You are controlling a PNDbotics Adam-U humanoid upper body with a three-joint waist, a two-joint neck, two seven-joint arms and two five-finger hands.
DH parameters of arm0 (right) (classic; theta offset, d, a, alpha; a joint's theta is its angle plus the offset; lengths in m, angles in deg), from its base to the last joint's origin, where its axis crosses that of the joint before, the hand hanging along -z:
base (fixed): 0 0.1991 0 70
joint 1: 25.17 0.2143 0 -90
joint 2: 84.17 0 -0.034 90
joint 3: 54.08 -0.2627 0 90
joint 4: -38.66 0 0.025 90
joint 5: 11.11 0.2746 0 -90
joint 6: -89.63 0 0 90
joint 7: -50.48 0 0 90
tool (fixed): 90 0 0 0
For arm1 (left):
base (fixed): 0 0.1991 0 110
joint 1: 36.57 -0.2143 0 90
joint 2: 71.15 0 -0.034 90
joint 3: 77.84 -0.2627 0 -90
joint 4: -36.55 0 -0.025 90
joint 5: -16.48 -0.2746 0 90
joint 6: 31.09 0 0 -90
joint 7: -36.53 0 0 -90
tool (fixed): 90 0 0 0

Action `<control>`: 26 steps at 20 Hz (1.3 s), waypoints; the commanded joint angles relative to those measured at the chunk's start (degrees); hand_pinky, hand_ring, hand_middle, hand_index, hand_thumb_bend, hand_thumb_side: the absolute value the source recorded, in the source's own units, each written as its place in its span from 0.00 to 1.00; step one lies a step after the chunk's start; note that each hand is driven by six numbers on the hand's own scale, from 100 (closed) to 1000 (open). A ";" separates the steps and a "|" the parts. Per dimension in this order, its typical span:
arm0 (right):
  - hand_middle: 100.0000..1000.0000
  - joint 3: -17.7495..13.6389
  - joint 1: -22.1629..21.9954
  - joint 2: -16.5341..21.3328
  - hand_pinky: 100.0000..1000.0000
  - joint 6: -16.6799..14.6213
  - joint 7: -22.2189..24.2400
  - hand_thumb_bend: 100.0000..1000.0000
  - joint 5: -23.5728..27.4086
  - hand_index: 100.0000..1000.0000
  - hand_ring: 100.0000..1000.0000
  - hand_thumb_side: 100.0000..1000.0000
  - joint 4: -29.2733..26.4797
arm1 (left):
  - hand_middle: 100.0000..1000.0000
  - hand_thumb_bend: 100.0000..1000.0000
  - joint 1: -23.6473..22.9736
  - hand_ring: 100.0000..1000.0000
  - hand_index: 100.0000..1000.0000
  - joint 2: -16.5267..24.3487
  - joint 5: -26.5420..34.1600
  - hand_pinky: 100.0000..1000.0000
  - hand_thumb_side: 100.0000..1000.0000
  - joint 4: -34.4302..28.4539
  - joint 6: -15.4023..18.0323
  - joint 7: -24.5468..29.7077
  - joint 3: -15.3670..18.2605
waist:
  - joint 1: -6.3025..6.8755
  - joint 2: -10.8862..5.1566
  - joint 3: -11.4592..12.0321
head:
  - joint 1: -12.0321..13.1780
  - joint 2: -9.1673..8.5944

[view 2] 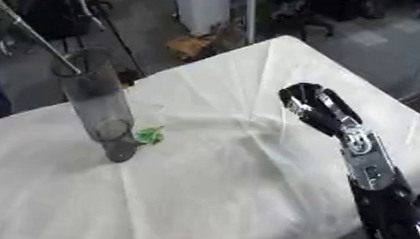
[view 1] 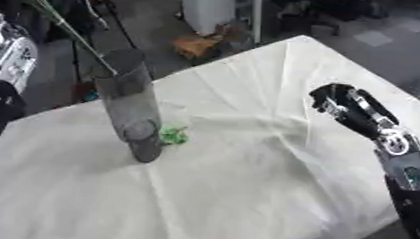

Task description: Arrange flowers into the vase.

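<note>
A white tablecloth [view 1: 246,193] covers the table, the robot's right hand [view 2: 312,109] hovers over its right half with fingers curled and nothing in them, well apart from the tall clear glass vase [view 1: 131,106] standing at left, thin flower stems [view 1: 72,29] leaning out of it, a small green scrap [view 1: 173,135] beside its base.

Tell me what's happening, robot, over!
Right hand curled, holding nothing, above the cloth. Left hand partly in view. Vase upright, thin stems leaning out of it. Small green bit beside the vase base. Nothing blocking.
</note>
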 commanded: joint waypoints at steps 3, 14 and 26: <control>0.47 -0.26 0.90 1.83 0.59 0.01 0.37 0.27 0.28 0.69 0.60 0.74 -1.67 | 0.00 0.63 1.60 0.00 0.00 1.98 -0.65 0.00 0.85 -0.13 -0.19 0.70 0.21 | -0.08 -0.51 -0.47 | -0.08 -0.34; 0.47 -0.13 1.24 2.09 0.59 0.02 0.69 0.27 0.21 0.69 0.59 0.74 -1.84 | 0.00 0.60 1.68 0.00 0.00 2.59 -2.67 0.00 0.88 1.63 -0.86 1.98 -0.61 | 0.76 -0.33 -1.84 | 0.74 -0.77; 0.47 -0.21 1.20 2.28 0.59 0.08 0.78 0.27 0.31 0.69 0.59 0.75 -1.92 | 0.00 0.59 0.84 0.00 0.01 2.99 -10.21 0.00 0.90 5.45 -1.40 3.06 -0.96 | 1.03 -0.05 -1.55 | 0.80 -0.71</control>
